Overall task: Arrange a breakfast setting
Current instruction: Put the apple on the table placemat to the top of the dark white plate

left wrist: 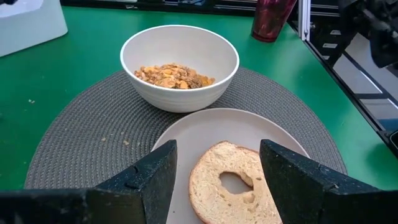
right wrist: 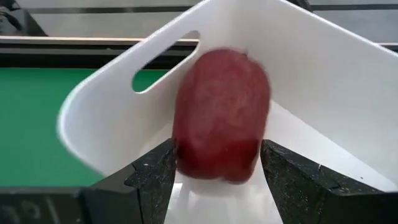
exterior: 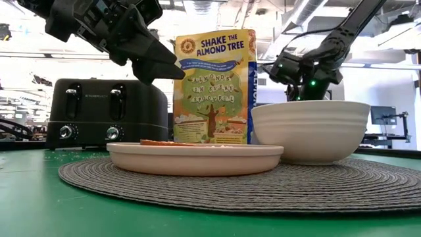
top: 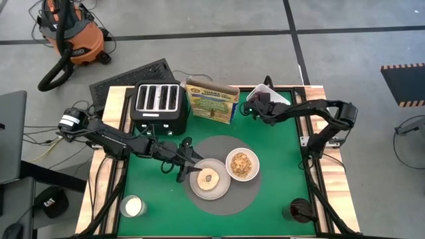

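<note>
Fruit pinched, bread straddled.
Right gripper (right wrist: 217, 171) fingers clamp the dark-red fruit (right wrist: 221, 115) over the white container (right wrist: 323, 81); left gripper (left wrist: 217, 177) fingers spread wide above the toasted bread (left wrist: 233, 183).

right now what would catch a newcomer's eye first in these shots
The dark-red fruit fills the right wrist view, sitting between the right gripper jaws over a white container at the table's far right corner. At mid-table, the round toasted bread piece lies on the pale plate, under the open left gripper, beside the bowl of cereal.
</note>
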